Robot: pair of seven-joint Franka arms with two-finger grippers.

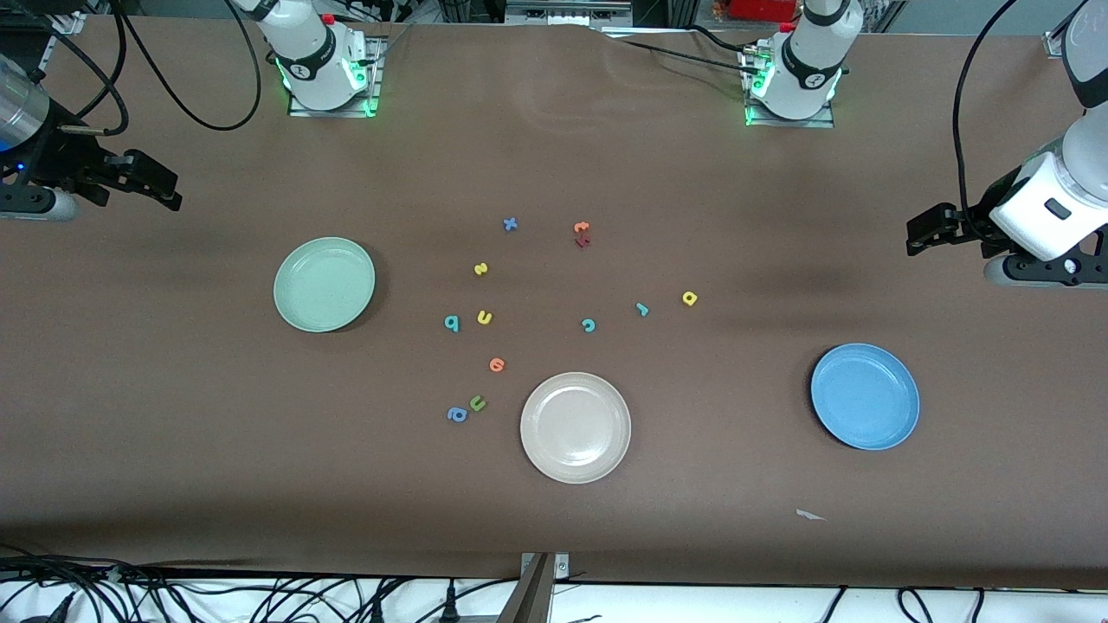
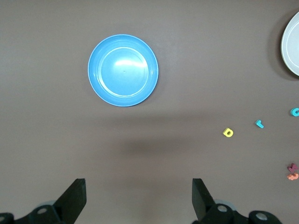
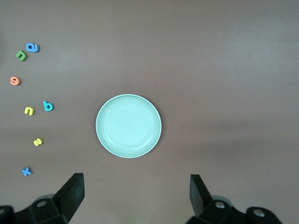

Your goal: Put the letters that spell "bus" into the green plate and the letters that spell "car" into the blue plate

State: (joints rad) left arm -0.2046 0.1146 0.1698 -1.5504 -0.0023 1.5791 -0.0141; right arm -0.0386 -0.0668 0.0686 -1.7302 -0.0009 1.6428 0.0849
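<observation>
Nearest the front camera sits the beige-white plate, which no letter belongs in. At about its nine o'clock lie a blue a and a green u, side by side. They are spare letters, likely put there to trick the robot.

A bit farther sits the blue plate, toward the left arm's end of the table, with nothing in it. An orange round letter lies at eleven o'clock from the beige-white plate.

Farther still come the word letters. The teal b and yellow u lie close together, with the yellow s at twelve o'clock from the u. The green plate is beside them, empty too. The teal c, teal r and yellow a lie in a loose row nearer the blue plate. So each word seems to wait close to its own plate.

Farthest are a blue x and an orange letter touching a dark red letter.

That makes three plates and twelve letters, six of them wanted.

The right gripper hangs over the table's edge, claw apart and holding nothing. The left gripper does the same at its end. Both arms wait, and no letter is moved yet.
</observation>
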